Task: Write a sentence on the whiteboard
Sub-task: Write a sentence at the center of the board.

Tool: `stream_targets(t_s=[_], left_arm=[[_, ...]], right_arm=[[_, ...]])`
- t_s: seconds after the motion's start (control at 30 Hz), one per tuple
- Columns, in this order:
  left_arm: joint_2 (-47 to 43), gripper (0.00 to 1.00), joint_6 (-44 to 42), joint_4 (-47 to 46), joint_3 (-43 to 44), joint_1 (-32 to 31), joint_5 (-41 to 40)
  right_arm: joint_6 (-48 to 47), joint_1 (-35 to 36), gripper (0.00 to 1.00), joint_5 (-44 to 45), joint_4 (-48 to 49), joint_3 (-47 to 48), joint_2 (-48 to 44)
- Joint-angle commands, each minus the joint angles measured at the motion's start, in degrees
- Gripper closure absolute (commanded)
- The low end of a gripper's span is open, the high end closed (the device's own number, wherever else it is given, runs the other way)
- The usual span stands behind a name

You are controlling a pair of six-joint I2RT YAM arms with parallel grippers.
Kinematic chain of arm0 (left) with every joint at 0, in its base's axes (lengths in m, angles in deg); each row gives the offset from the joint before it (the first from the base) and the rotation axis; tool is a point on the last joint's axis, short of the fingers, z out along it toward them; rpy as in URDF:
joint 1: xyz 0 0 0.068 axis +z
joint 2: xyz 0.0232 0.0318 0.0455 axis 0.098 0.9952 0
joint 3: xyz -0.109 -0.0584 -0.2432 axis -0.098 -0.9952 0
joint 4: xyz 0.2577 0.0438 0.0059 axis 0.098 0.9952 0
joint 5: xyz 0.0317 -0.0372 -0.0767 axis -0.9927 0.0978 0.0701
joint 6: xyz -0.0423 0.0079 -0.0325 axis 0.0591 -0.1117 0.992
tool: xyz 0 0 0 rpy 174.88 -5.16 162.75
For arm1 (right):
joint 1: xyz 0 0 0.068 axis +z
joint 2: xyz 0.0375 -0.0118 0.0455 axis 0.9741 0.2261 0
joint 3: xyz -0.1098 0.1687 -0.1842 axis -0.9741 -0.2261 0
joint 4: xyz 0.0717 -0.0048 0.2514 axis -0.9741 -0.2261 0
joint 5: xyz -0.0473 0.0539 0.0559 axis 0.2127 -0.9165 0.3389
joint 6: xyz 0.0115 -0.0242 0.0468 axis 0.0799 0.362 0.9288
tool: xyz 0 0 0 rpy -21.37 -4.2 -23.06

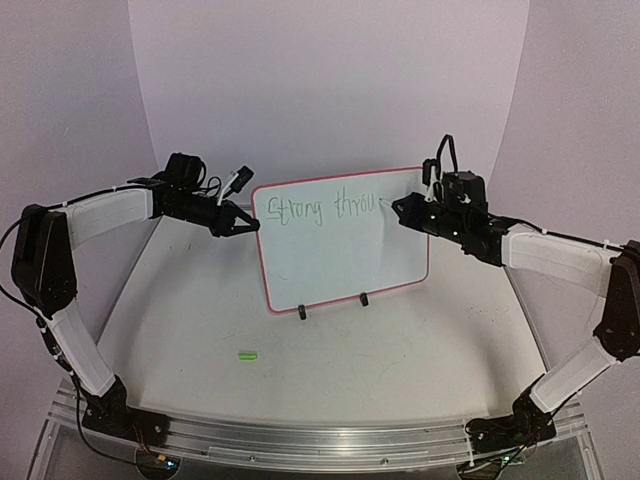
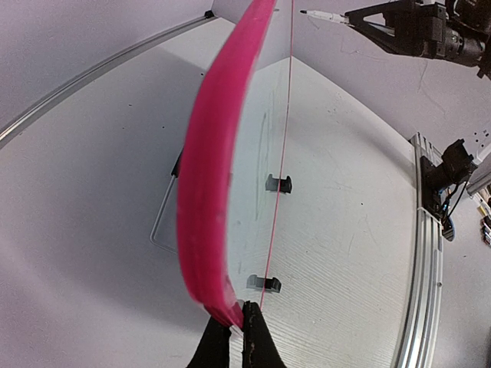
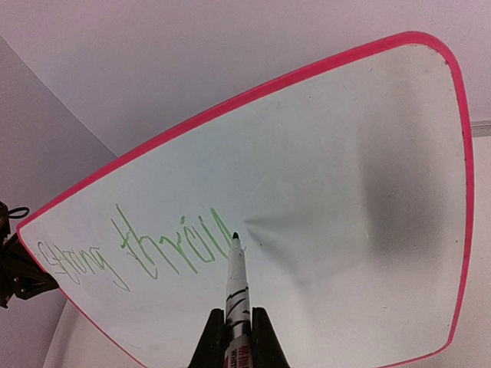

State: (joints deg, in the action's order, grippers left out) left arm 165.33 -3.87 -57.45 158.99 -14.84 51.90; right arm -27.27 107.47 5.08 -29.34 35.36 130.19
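The whiteboard [image 1: 345,260], white with a pink-red frame, stands upright on two black clip feet [image 1: 364,299] at mid-table, with green writing "Strong throu" [image 1: 322,210] along its top. My left gripper [image 1: 250,224] is shut on the board's left edge; the left wrist view shows the pink frame [image 2: 203,184] pinched between the fingers at the gripper [image 2: 236,330]. My right gripper [image 3: 238,337] is shut on a white marker [image 3: 236,284], whose tip sits at or just off the board right of the last green letter. The whiteboard [image 3: 322,192] fills the right wrist view.
A small green marker cap [image 1: 247,354] lies on the table in front of the board, left of centre. A metal rail [image 1: 320,440] runs along the near edge with both arm bases. Purple backdrop walls enclose the table on three sides.
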Motion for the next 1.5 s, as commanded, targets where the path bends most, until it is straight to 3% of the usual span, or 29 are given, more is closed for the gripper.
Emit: stream_targets(t_s=[0.0, 0.9, 1.47], left_arm=[[-0.2, 1.0, -4.7, 5.3, -0.5, -1.1, -4.4], [-0.1, 1.0, -4.6, 5.3, -0.4, -1.1, -4.3], [0.0, 1.0, -4.6, 5.3, -0.4, -1.2, -4.2]], right_arm=[[-0.6, -0.5, 1.0, 0.5, 0.9, 3.0, 0.9], [-2.1, -1.3, 1.0, -3.9, 1.8, 4.3, 4.0], [-1.5, -1.3, 1.0, -1.0, 0.8, 0.2, 1.6]])
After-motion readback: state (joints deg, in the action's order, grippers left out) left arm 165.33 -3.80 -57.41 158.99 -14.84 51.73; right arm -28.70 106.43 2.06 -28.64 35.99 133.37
